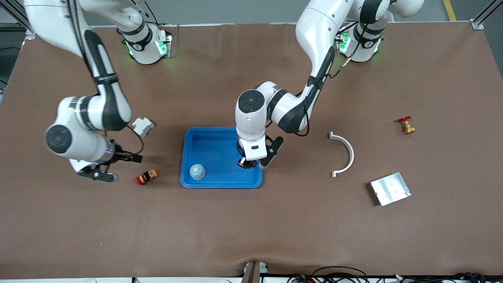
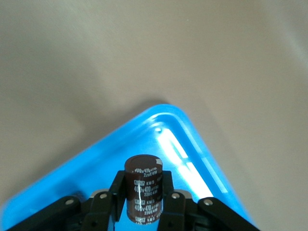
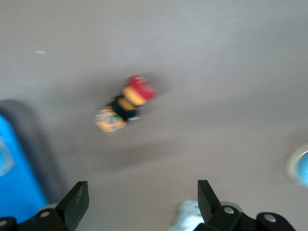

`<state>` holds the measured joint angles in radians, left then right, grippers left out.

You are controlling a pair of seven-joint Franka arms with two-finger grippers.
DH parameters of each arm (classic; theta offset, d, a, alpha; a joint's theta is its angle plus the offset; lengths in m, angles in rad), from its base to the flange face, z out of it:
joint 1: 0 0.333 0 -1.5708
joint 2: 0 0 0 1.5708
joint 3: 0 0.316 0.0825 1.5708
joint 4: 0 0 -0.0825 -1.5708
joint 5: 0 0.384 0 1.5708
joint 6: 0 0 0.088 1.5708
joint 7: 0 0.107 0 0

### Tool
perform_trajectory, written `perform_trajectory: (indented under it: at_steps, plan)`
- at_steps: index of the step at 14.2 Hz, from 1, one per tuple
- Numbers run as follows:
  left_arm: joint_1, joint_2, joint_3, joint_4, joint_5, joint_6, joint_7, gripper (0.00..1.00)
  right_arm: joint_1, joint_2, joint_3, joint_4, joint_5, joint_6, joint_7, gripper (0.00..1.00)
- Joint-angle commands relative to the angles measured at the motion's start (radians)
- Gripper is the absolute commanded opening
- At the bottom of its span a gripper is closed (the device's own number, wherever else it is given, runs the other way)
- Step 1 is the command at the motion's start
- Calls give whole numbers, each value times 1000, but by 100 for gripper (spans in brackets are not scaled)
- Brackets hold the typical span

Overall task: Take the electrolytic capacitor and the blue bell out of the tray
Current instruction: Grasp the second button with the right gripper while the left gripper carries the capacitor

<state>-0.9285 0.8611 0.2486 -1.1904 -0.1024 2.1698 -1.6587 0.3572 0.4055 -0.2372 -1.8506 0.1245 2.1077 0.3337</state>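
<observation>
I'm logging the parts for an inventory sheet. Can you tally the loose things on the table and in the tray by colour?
Blue: 2, the tray and the bell in it
Dark brown: 1, the capacitor in the left claw
Red: 2, the push button and the valve
White or silver: 3, the grey block, the curved bracket, the metal plate
Total: 8

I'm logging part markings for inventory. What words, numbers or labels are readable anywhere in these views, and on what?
"470": white print on the dark capacitor held in the left gripper over the blue tray; the rest of its print is too blurred to read.
Bell, push button, valve, metal plate: no readable text.
</observation>
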Motion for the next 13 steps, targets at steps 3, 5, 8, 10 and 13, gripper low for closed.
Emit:
perform_trajectory:
  at_steps: [3, 5, 8, 10, 13]
  plan:
    - [23, -59, -11, -60, -31, -99, 200, 0, 49, 100, 110, 125, 30, 0, 400, 100]
    - [36, -97, -11, -106, -30, -96, 220, 0, 60, 160, 142, 192, 32, 3, 563, 100]
    - [54, -168, -15, -184, -45, -96, 324, 0, 74, 240, 174, 255, 32, 62, 740, 100]
    - [77, -209, -15, -241, -43, -96, 429, 0, 80, 252, 180, 255, 30, 126, 851, 100]
    - [117, -261, -17, -310, -37, -94, 633, 0, 83, 272, 203, 254, 29, 172, 907, 100]
